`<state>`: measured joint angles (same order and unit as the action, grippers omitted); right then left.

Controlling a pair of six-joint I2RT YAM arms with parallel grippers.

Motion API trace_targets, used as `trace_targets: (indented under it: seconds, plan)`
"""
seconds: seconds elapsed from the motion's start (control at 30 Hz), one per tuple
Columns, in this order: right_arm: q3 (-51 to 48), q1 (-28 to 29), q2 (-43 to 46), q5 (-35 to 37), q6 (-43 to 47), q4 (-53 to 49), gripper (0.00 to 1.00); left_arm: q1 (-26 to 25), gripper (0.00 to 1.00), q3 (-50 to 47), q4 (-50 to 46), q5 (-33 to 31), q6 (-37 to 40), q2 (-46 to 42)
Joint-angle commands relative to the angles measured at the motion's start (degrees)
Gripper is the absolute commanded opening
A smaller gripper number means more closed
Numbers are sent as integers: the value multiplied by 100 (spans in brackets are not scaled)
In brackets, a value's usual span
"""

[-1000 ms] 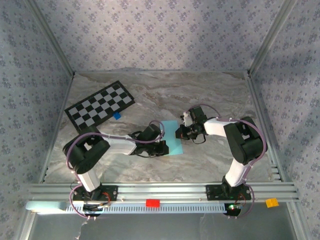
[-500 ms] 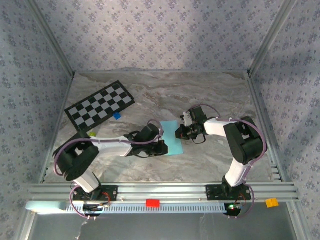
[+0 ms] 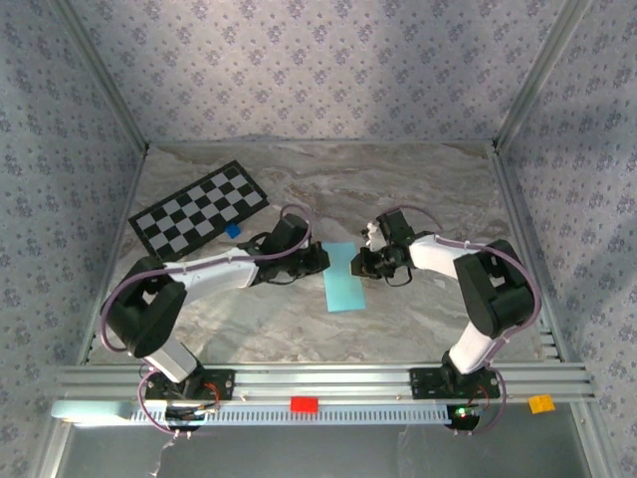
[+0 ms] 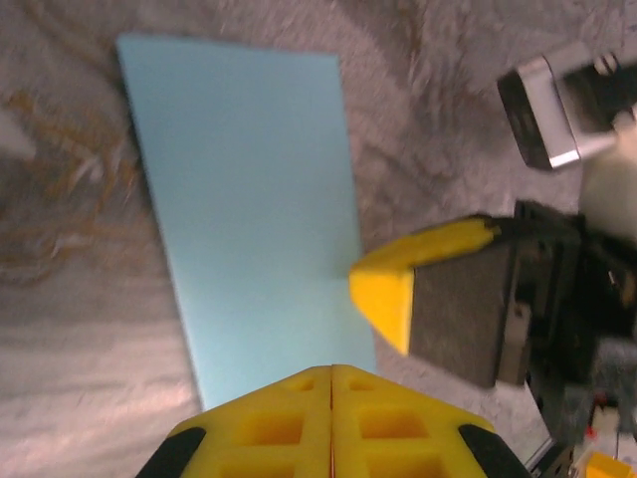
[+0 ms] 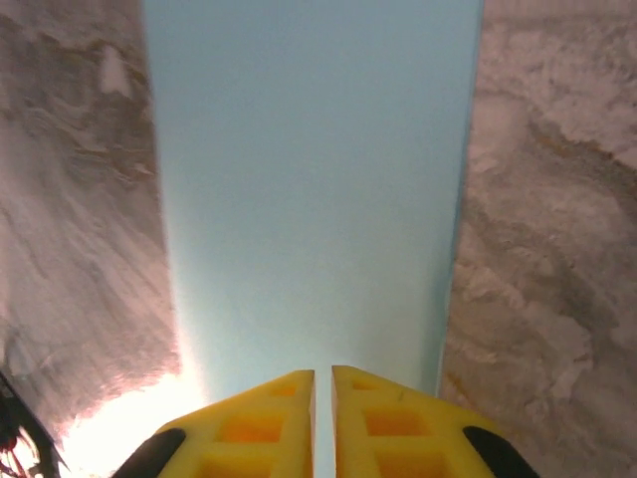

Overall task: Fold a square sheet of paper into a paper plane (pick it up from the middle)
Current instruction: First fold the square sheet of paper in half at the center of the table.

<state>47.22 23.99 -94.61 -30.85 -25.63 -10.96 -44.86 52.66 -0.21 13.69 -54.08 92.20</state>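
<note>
Marble table (image 3: 418, 189): halved blue paper sheet (image 3: 343, 281) lies flat mid-frame, probably for creasing. Left gripper (image 3: 322, 257) is closed beside it. The right gripper is nearly shut; I cannot tell whether it is opening, closing or still.

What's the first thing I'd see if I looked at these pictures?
The sky-blue paper, a long narrow strip lying in the middle of the marble table, jumps out first. The left gripper and right gripper sit at its far end, one each side. A black-and-white checkerboard card lies at the far left.
</note>
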Motion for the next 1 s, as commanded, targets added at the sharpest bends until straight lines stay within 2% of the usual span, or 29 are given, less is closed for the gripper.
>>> trace_targets:
  seconds: [0.0,0.13,0.3,0.5,0.73,0.97]
  plan:
    - [-138,-5,603,169,-232,-220,20,119,8,423,-111,139,159,393]
    - [-571,-129,1309,327,-632,-200,24,247,7,702,-55,281,188,852]
    - [-1024,-207,1725,54,-989,-122,28,479,7,925,120,543,186,1299]
    - [-1275,-186,1767,-161,-1348,-217,30,616,7,1188,153,812,292,1667]
    - [-1303,-158,1431,-434,-1239,-313,32,641,8,1255,297,984,322,1981]
    - [-1292,-131,1174,-593,-1130,-352,35,637,7,891,258,805,401,2082]
